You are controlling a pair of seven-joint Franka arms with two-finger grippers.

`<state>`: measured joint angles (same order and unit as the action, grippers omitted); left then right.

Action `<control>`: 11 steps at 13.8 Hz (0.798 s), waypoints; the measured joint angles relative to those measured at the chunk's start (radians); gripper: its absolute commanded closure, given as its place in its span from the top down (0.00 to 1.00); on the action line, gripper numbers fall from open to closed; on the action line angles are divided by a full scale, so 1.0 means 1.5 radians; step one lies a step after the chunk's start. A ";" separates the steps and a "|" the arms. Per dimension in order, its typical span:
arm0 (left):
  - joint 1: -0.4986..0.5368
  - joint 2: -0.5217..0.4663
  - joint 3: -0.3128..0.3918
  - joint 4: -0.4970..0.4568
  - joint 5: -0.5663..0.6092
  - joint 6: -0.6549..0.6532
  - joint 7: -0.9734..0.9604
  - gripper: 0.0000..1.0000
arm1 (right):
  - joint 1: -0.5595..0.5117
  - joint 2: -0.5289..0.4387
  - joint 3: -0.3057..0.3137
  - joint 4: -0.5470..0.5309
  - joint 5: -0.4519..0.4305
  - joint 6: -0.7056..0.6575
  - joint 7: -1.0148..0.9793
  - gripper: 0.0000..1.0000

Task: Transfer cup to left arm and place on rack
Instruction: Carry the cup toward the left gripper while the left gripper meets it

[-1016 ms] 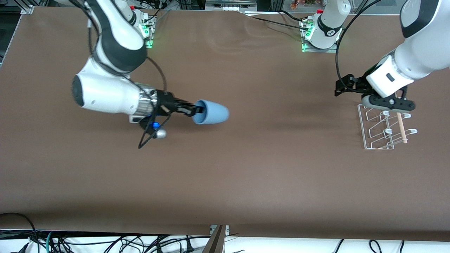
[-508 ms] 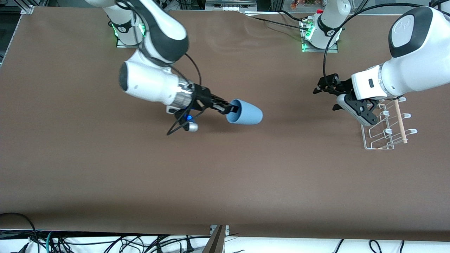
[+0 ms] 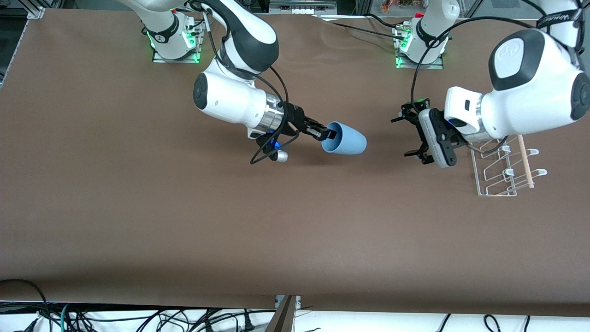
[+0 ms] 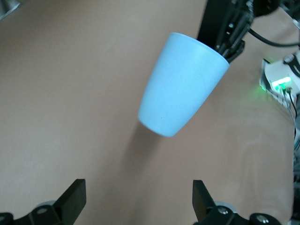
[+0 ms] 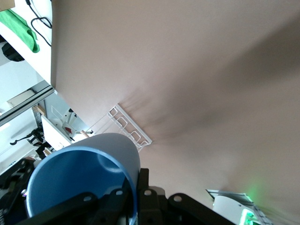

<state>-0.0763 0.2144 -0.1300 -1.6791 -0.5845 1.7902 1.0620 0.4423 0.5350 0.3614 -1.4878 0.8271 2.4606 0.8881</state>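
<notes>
- Cup (image 3: 345, 139), one only, light blue and handleless, held on its side in the air over the middle of the brown table (image 3: 184, 221), mouth turned toward the right arm's wrist.
- Right gripper (image 3: 325, 134), jaws clamped on the cup's rim, one finger inside the mouth and one outside, seen close in the right wrist view (image 5: 133, 197).
- Left gripper (image 3: 411, 133), jaws spread wide apart, held over the table between the cup and the rack, aimed at the cup's closed base, not touching it.
- Two black fingertips (image 4: 75, 199) of the left gripper framing the cup (image 4: 183, 91) in the left wrist view, clear space on both sides.
- Rack (image 3: 504, 173), one white wire unit with a single wooden dowel (image 3: 525, 161) across it, standing on the table at the left arm's end, partly under the left arm's wrist.
- Two arms, two bases lit green along the table's edge farthest from the front camera.
</notes>
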 measured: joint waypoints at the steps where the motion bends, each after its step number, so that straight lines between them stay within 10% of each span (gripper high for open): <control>1: -0.003 0.007 0.000 0.000 -0.008 0.008 0.043 1.00 | 0.000 0.000 0.000 0.004 0.000 0.000 0.004 0.00; 11: -0.054 0.012 -0.033 -0.002 -0.028 0.122 0.141 1.00 | 0.005 0.010 0.000 0.023 0.000 0.001 0.015 0.00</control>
<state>-0.1576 0.2330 -0.1800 -1.6816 -0.6271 1.9730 1.2737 0.4496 0.5495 0.3607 -1.4535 0.8271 2.4616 0.9111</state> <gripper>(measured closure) 0.000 0.952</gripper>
